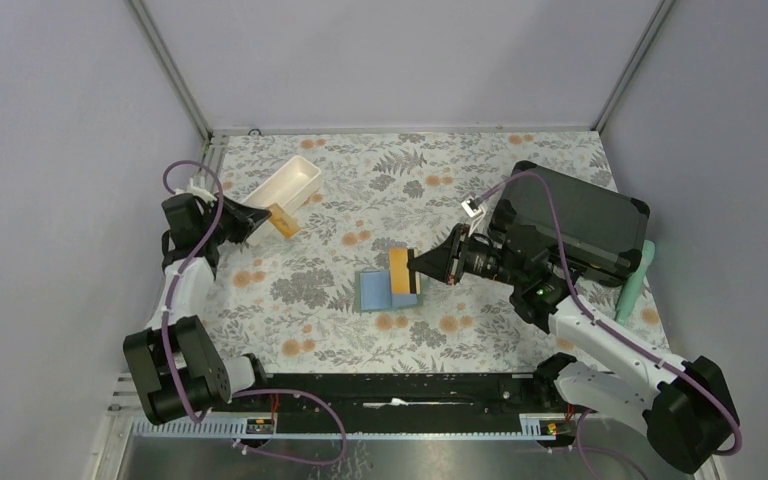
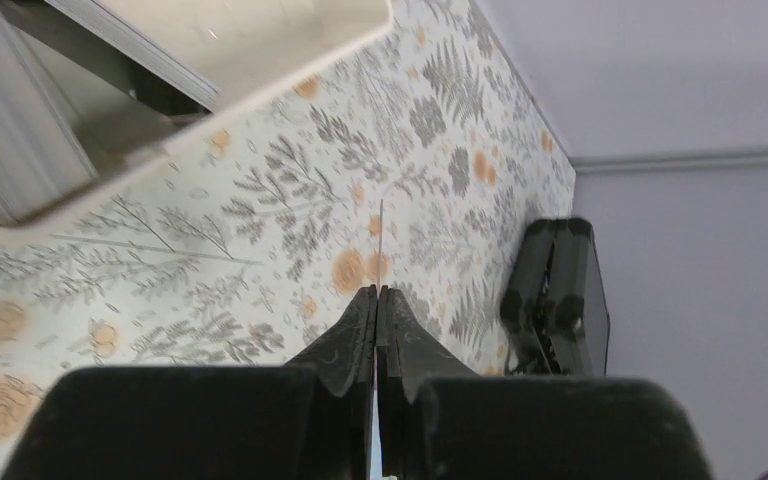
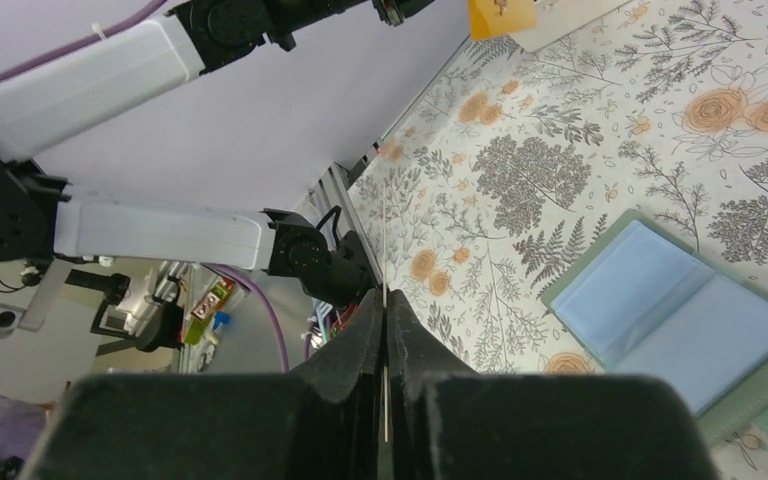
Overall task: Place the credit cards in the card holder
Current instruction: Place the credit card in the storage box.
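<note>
**Both cards gripped, holder lying open**

Top view: the left card (image 1: 284,221) is pinched tight by the left gripper (image 1: 268,218) at 10 o'clock, beside the tray (image 1: 285,185). The right card (image 1: 398,270) is clamped by the right gripper (image 1: 418,270) over the 1 o'clock side of the open holder (image 1: 372,293), mid-table.

Left wrist: the card is seen edge-on between closed fingers (image 2: 345,345).

Right wrist: same deal, with the holder spotted at 4 o'clock.

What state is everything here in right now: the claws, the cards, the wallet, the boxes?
left gripper: shut on left card.
left card: held, next to the tray.
right gripper: shut on right card.
right card: held over the card holder, not in a pocket.
card holder: lying open, blue pockets up.
tray: upright on the table.
black case: closed, lying flat.
</note>
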Robot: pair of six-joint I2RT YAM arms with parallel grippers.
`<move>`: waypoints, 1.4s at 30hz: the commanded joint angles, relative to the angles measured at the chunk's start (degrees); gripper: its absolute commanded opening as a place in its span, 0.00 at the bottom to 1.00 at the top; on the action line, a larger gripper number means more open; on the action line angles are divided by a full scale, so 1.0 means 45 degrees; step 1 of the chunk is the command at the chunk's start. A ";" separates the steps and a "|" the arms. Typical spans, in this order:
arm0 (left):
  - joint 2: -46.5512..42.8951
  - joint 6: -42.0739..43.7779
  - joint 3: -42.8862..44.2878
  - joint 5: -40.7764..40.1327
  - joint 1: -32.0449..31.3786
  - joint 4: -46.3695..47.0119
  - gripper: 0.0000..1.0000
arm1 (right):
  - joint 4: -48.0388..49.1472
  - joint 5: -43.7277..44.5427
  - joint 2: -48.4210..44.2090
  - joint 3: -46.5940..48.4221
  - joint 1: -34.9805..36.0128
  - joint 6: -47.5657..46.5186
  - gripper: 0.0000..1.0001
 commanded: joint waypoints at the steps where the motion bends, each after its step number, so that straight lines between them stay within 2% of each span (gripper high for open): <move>1: 0.0624 -0.0008 0.0954 -0.1056 0.0578 0.1674 0.00 | -0.0359 0.0133 -0.0501 0.0484 -0.0050 -0.0756 0.00; 6: 0.1924 -0.0386 0.0724 -0.1811 0.1857 0.3515 0.00 | -0.0281 -0.0040 -0.0701 0.0347 -0.0051 -0.0839 0.00; 11: 0.2785 -0.0076 0.1007 -0.2184 0.2532 0.4440 0.00 | -0.0329 -0.0132 -0.0924 0.0251 -0.0043 -0.0901 0.00; 22: 0.4731 -0.0137 0.1179 -0.1647 0.3085 0.6139 0.00 | -0.0469 -0.0085 -0.0831 0.0246 -0.0056 -0.0976 0.00; 32: 0.5250 0.0000 0.0789 -0.1392 0.3163 0.6290 0.00 | -0.0142 -0.0096 -0.0678 0.0253 -0.0039 -0.0798 0.00; 42: 0.4919 0.0356 0.0279 -0.1763 0.3183 0.5727 0.06 | -0.0255 -0.0077 -0.1020 0.0199 -0.0049 -0.0802 0.00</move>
